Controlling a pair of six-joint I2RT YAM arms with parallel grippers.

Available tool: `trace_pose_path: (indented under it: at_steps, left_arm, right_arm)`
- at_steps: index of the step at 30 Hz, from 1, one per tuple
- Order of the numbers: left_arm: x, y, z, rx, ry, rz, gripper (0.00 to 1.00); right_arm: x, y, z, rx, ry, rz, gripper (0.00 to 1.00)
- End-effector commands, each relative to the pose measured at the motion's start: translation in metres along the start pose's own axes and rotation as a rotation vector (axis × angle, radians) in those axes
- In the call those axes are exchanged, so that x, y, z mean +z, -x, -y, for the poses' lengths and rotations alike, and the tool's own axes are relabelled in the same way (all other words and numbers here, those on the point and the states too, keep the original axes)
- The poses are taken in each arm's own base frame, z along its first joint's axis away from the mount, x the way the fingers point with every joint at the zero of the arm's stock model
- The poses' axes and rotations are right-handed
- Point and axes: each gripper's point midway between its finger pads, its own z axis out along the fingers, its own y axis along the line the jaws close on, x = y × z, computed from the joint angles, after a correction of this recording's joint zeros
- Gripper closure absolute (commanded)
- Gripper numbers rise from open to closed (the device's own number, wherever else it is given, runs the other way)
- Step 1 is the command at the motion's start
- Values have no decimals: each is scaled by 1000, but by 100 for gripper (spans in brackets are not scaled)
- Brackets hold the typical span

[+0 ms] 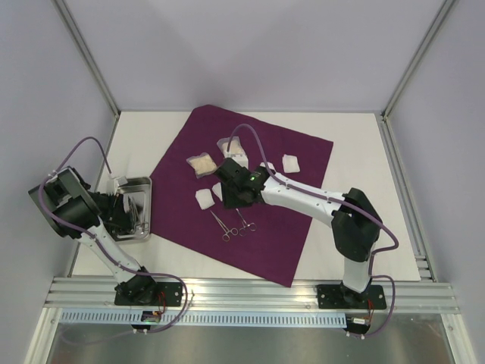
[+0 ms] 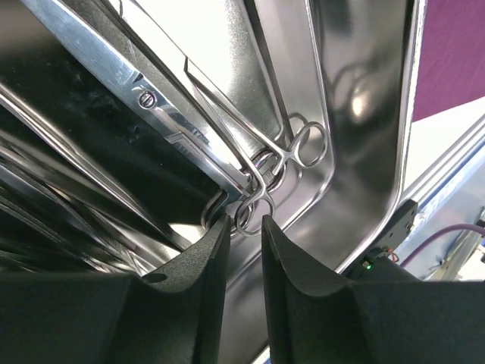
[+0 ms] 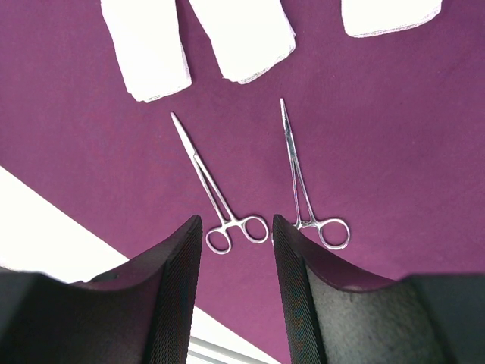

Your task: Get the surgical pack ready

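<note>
Left wrist view: steel tray [image 2: 364, 136] holds ring-handled forceps [image 2: 299, 148] among other steel instruments. The left gripper [image 2: 245, 221] reaches into it, fingers narrowly parted beside a handle ring. The surgical pack [image 1: 273, 235] lies spread flat on the table [image 1: 356, 152], carrying gauze pads [image 3: 242, 38] and two loose forceps [image 3: 208, 182]. The right gripper [image 3: 236, 224] hovers above these, fingers spread, gripping nothing.

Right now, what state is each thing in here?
surgical pack: spread flat as a sheet.
steel tray: holds instruments.
two forceps: shut, lying on the pack.
gauze pads: folded, on the pack.
left gripper: slightly open, inside the tray.
right gripper: open, empty, above the two forceps.
</note>
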Motion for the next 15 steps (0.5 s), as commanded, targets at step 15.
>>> trace_pose_path:
  at_steps: [15]
  left_arm:
    - [-46, 28, 15, 107, 173, 88, 56]
  right_arm:
    - [23, -5, 36, -203, -190, -71, 46]
